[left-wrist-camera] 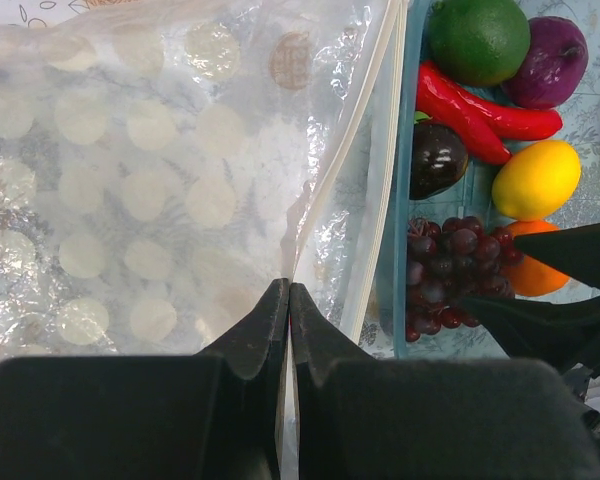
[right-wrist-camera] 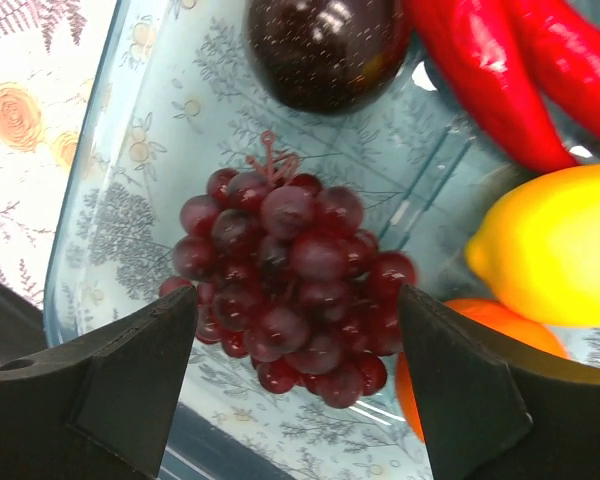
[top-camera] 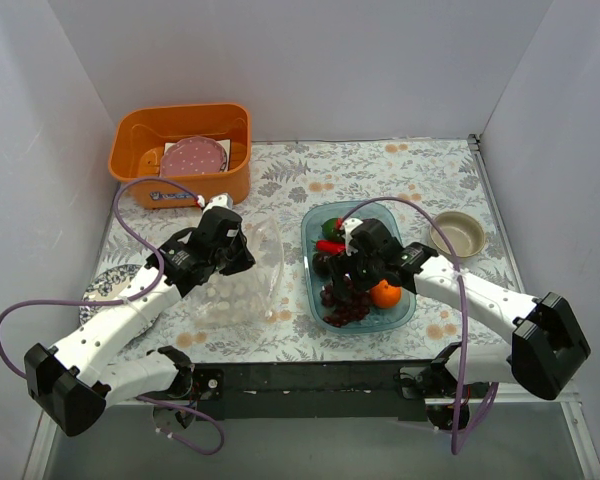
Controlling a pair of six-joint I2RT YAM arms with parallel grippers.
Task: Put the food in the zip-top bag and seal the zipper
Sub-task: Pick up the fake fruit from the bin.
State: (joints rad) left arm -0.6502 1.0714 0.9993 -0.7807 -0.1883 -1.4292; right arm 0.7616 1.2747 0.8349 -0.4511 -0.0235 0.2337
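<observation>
Lab robot cell: white panel walls (top-camera: pixel 310 60), floral-clothed table (top-camera: pixel 400 165).

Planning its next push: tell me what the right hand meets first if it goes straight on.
The grapes, lying in the tray between the open fingers of the right hand; nothing shows in between, though depth is unclear.

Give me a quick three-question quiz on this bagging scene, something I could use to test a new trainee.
1. Multiple choice: what lies between the fingers of the open right gripper? A) orange B) grape bunch C) chili
2. True or false: the left gripper is shut on the edge of the zip-top bag.
3. Short answer: what container does the grape bunch lie in?

Key: 1 B. 2 True. 3 The blue tray.
</observation>
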